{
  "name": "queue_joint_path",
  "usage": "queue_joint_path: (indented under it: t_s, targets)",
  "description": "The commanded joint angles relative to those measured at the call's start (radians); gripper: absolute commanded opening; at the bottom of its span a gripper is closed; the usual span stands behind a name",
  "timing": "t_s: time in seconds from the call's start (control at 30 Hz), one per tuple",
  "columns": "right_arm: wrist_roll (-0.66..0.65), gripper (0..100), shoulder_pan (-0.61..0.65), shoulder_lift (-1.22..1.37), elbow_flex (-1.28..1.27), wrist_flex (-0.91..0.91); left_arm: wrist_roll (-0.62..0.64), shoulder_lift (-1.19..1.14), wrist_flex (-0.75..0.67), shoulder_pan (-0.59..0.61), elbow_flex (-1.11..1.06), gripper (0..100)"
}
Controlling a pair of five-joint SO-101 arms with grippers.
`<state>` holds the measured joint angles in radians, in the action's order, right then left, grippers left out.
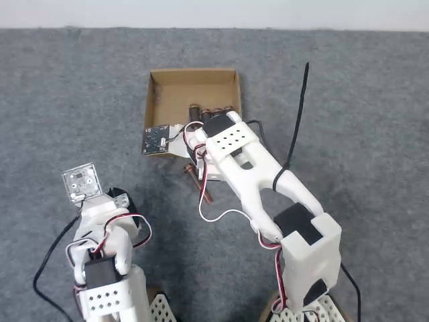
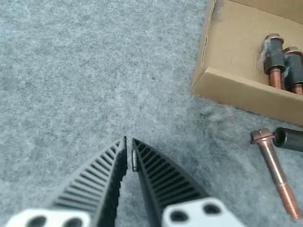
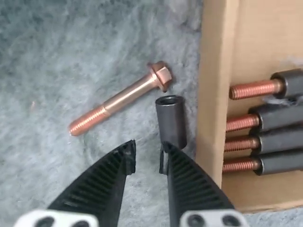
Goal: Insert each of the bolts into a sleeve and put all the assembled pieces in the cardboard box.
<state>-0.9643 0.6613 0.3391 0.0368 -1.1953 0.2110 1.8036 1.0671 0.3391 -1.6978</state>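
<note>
Seeing apparently four assembled pieces [image 3: 265, 127] in the cardboard box [image 1: 191, 90] at upper centre of high view, last bolt [image 3: 118, 106] and sleeve [image 3: 171, 120] unjoined just below it, right gripper [image 3: 147, 151] slightly open near the sleeve, left gripper [image 2: 129, 142] pressed together, empty.

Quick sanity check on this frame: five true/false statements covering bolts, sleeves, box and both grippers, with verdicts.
1. Four assembled pieces lie in the cardboard box. True.
2. The loose bolt already sits inside the loose sleeve. False: they lie separately on the carpet, the bolt's head near the sleeve's open end.
3. The loose sleeve lies outside the box, beside its wall. True.
4. The left gripper holds a bolt. False: it is shut on nothing, over bare carpet.
5. The right gripper is clamped on the loose sleeve. False: it is open, with the sleeve just ahead of one fingertip.
</note>
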Motion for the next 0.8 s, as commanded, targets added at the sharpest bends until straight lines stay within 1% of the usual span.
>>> queue_joint_path:
  t_s: [0.0,0.23,0.4,0.6,0.77]
  targets:
    - [-0.015,7.5,-0.007,-0.005,-0.006,0.039,-0.017,0.020,0.003,0.000,0.013,1]
    - [-0.046,8.0,-0.007,0.031,-0.005,0.061,-0.017,0.020,0.005,0.000,0.013,1]
    - [-0.048,15.8,-0.010,0.033,-0.005,0.065,-0.017,0.020,0.005,0.000,0.013,1]
    - [-0.049,15.4,-0.015,0.035,-0.005,0.067,-0.017,0.020,0.005,0.000,0.013,1]
    - [-0.051,15.4,-0.033,0.065,-0.005,0.108,-0.025,0.020,0.006,0.000,0.013,1]
